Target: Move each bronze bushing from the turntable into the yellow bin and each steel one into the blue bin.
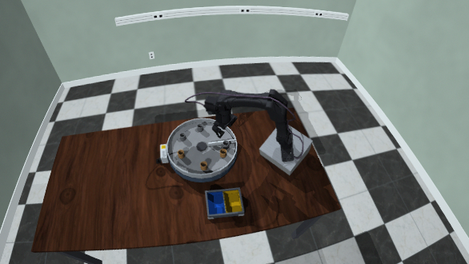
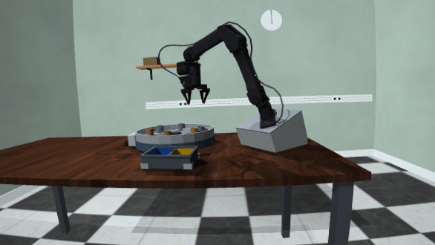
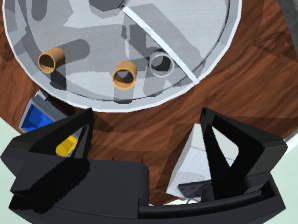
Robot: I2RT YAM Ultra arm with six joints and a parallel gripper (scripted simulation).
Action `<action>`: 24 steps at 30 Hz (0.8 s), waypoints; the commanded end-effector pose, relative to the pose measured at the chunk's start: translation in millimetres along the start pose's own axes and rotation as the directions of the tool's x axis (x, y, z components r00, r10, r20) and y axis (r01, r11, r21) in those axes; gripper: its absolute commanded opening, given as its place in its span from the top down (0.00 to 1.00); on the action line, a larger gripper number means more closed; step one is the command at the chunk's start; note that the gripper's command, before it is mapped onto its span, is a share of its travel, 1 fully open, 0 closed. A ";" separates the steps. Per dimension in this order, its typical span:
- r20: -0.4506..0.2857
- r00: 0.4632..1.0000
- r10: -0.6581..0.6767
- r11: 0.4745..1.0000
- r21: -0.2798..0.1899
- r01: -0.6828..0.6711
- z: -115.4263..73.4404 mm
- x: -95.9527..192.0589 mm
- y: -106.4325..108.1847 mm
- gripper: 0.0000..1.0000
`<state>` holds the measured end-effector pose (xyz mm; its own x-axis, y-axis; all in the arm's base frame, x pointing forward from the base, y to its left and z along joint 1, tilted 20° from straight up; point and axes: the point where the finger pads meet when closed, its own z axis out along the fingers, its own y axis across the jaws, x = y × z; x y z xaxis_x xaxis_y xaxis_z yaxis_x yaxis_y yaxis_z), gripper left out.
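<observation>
The grey turntable (image 1: 202,149) stands on the brown table and carries three bronze bushings (image 1: 181,154) (image 1: 204,166) (image 1: 223,153) and three steel bushings (image 1: 182,136) (image 1: 199,127) (image 1: 226,143), all upright. My gripper (image 2: 194,97) is open and empty, high above the turntable's rim on the side nearest the arm base. In the wrist view the open fingers frame the table just outside the rim, with a bronze bushing (image 3: 124,75) and a steel bushing (image 3: 160,63) side by side just inside it. The blue bin (image 1: 215,202) and the yellow bin (image 1: 233,200) sit joined in front of the turntable.
The arm's grey base block (image 1: 285,152) stands to the right of the turntable. A small white box (image 1: 163,152) sits against the turntable's left rim.
</observation>
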<state>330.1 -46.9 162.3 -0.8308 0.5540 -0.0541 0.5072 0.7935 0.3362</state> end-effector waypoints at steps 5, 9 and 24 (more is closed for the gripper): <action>0.015 1.000 0.016 1.000 -0.002 -0.016 -10.0 2.4 -2.8 0.00; 0.017 1.000 0.016 1.000 -0.003 -0.016 -10.0 1.9 -2.6 0.89; 0.017 1.000 0.016 1.000 -0.003 -0.016 -10.0 1.9 -2.6 0.89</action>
<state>329.4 -46.6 162.2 -0.8309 0.5540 -0.0511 0.5082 0.7932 0.3355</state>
